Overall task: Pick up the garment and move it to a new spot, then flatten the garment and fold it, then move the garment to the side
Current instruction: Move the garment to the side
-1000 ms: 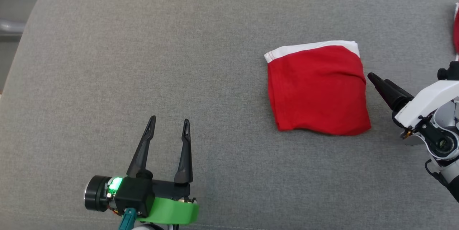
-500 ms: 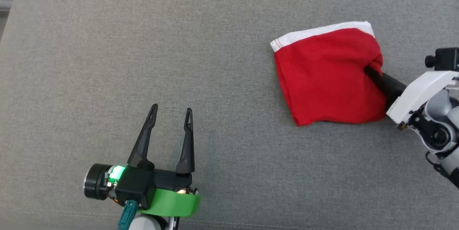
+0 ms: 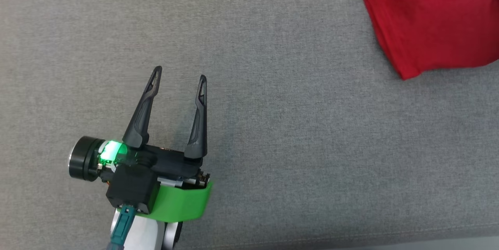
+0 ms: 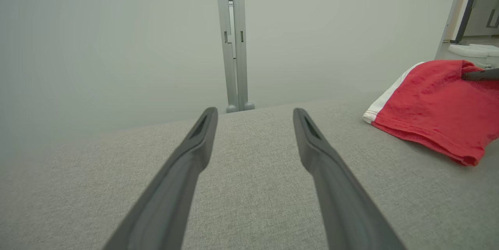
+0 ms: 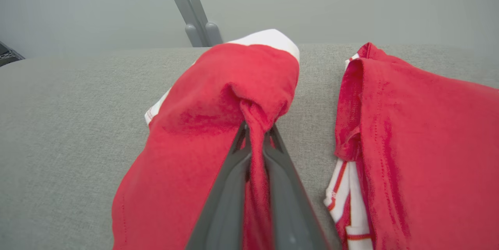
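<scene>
Garment [image 3: 432, 20], folded, free a second ago, now slides aside clamped in your right fingers [image 5: 230, 187]; left fingers [image 3: 142, 113] gape empty.

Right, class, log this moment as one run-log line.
step: move to side | right end effector: shut on folded red fabric garment | left end effector: open, idle

We see the garment [image 3: 432, 20], a folded red piece with a white band along one edge, resting on the grey cushion [image 3: 273, 125] at the head view's upper right. One edge is bunched and raised, pinched between the right gripper's [image 5: 256, 125] closed fingers.
</scene>
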Robot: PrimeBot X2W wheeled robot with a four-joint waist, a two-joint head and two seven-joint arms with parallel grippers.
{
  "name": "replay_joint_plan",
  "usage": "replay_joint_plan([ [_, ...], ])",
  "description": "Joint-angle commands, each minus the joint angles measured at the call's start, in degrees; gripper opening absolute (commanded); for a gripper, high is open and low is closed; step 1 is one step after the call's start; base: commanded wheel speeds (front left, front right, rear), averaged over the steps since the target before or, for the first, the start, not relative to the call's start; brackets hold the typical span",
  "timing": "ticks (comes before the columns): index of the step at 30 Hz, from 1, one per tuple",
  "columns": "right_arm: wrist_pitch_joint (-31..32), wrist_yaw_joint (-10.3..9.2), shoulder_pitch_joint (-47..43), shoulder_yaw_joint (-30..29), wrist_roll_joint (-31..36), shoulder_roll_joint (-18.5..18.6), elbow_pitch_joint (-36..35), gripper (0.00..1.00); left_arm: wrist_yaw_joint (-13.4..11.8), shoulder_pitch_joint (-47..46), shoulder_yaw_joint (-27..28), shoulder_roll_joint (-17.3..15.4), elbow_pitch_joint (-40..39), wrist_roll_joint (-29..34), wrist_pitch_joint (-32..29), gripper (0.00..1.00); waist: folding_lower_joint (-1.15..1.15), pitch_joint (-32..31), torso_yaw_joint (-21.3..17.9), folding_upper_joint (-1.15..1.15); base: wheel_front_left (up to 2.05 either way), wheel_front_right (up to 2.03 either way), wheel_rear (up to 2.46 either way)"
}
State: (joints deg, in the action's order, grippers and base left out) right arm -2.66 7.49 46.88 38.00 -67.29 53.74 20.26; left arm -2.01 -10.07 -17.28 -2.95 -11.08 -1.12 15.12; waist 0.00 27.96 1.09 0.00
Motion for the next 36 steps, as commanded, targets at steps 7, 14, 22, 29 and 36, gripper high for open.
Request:
replay_joint_plan([
  [7,-3.57,-0.01,3.06,-3.54,-0.45,7.42,0.36,0.00,1.23,-3.57,-0.43,-2.17,-3.58,2.03,0.00,1.00,0.00,8.66,-5.29,0.00,0.00,0.00,0.00],
  [14,-6.49,-0.01,2.42,-7.52,-1.43,12.87,2.67,0.00,0.90,-4.89,-1.50,-3.69,-4.58,2.75,0.00,1.00,0.00,12.21,-4.88,0.00,0.00,0.00,0.00],
  [22,-9.34,-0.02,2.74,-9.58,2.38,12.90,10.31,1.00,0.07,-6.00,-2.64,-4.58,-3.88,2.21,0.00,1.00,0.00,12.41,-4.12,0.00,0.00,0.00,0.00],
  [29,-12.41,-0.02,3.55,-10.54,16.31,4.53,15.79,1.00,-1.35,-4.29,-2.87,-3.78,-1.69,0.83,0.00,1.00,0.00,5.78,-3.36,0.00,0.00,0.00,0.00],
  [36,-12.52,-0.05,-7.63,-21.23,30.74,-9.97,7.42,1.00,-3.18,0.35,-0.47,-1.97,2.96,-2.38,0.00,1.00,0.00,-3.60,-1.88,0.00,0.00,0.00,0.00],
])
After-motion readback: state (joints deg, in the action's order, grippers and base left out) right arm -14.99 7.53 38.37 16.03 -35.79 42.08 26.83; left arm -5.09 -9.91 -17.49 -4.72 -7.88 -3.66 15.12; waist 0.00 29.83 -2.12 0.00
